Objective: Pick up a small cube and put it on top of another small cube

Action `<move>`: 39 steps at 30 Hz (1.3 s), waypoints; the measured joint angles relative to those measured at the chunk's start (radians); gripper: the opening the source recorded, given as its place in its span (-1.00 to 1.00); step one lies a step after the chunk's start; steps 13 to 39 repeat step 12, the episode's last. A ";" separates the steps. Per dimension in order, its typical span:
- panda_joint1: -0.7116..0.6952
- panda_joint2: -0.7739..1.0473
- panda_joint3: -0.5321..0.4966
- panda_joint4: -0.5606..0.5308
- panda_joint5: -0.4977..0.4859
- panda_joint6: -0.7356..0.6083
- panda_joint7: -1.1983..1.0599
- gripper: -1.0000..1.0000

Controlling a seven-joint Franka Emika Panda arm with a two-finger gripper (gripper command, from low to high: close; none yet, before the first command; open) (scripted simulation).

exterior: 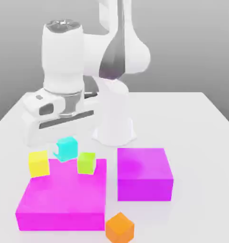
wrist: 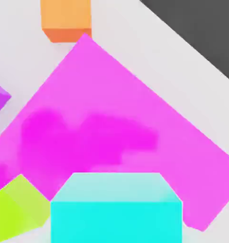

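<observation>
Currently; fingers (exterior: 55, 150) closed, gripping cyan cube (exterior: 67, 148); held aloft; orange cube (exterior: 120, 228) near magenta block (exterior: 66, 190)

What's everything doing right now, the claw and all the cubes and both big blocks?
claw: shut on the cyan cube
cyan cube: held up, not stacked
yellow cube: nothing stacked on it
green cube: nothing stacked on it
orange cube: on the table, nothing on top
pink block: lying flat
purple block: lying flat, bare on top
</observation>
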 joint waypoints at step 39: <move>-0.063 0.140 -0.114 -0.051 0.072 0.177 -0.034 1.00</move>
